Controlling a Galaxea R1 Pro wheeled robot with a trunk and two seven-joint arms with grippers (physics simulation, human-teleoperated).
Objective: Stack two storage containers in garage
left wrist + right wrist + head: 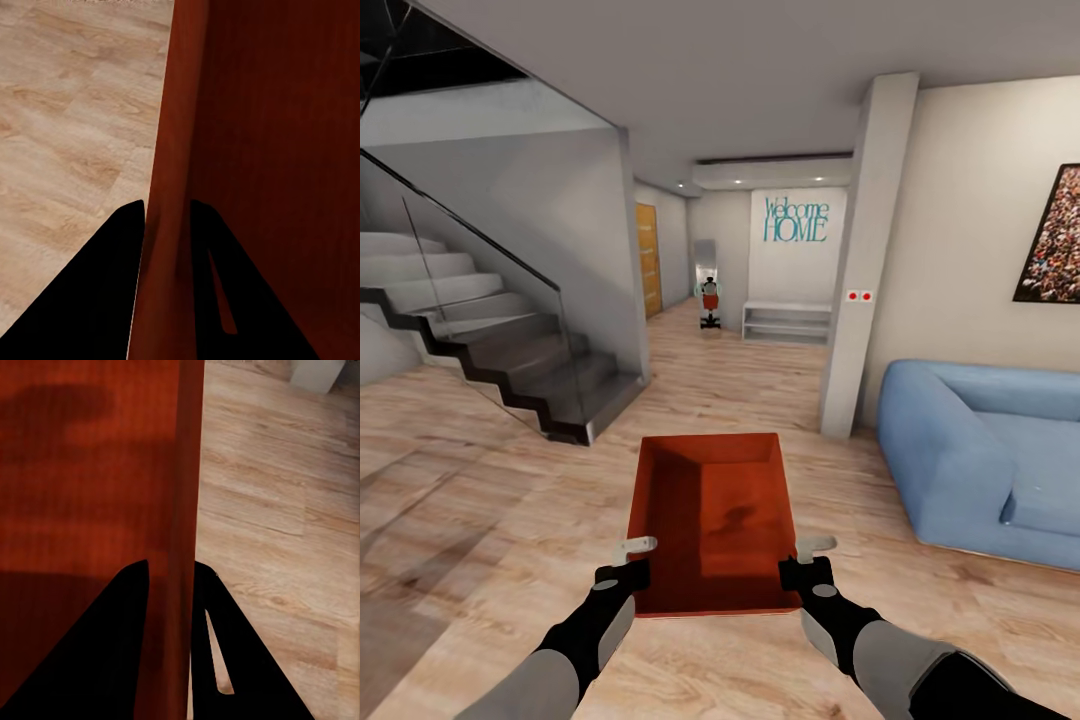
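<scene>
**One bin in both my pincers, above the plank floor**

I carry an orange-red storage container (715,520) in front of me, open side up, held clear of the light wood plank floor (480,480). My left gripper (622,574) is clamped on its left wall near the corner closest to me; in the left wrist view the thin wall (169,187) runs straight down between my two dark fingers (90,300), one inside the bin and one outside, both pressed against it. My right gripper (806,572) does the same on the right wall near its closest corner; the right wrist view shows that wall (184,510) pinched between the fingers (97,660), with the bin's red inside on one flank and planks on the other. Neither pincer is wide; both are narrowed down onto the thin wall.

The bin's inside looks bare, with a faint dark shadow on its bottom.

To my left rises a grey staircase (480,330) with a glass rail. To my right stands a blue sofa (980,460) under a framed picture (1055,240). Ahead, a white pillar (870,260), and beyond it a hallway with teal "Welcome HOME" lettering (796,219) over a low white shelf (787,322).
</scene>
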